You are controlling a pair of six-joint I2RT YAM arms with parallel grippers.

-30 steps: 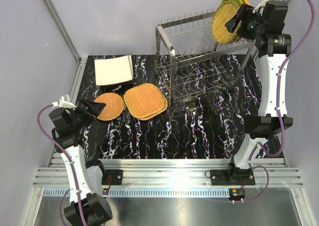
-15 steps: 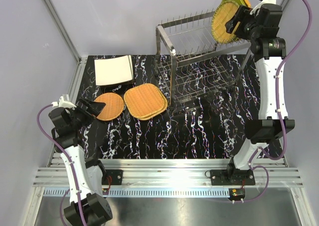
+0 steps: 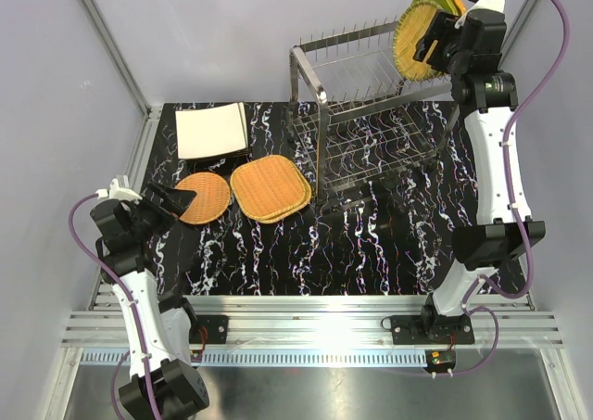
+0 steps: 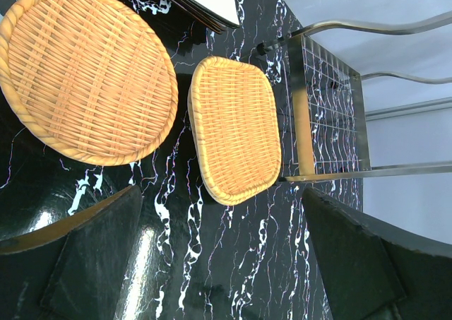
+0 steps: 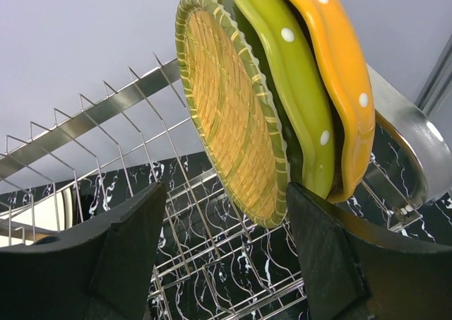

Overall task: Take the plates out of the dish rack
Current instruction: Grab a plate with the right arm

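Now that right arm has turned its gripper slightly at upper tier since a second ago, you see right gripper (image 5: 224, 221) jaws apart, flanking lower rim of woven round plate (image 5: 233, 115), nothing clamped. Plate stands upright in dish rack (image 3: 371, 133), green dotted plate (image 5: 282, 51) and orange dotted plate (image 5: 339, 58) behind it. Left gripper (image 4: 222, 200) unmoved, jaws wide. Likely meaning: grasp imminent, three plates remain.

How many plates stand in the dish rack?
3, at the dish rack's top right end: a woven plate in front, a green dotted plate behind it, an orange dotted plate last. More may be hidden.
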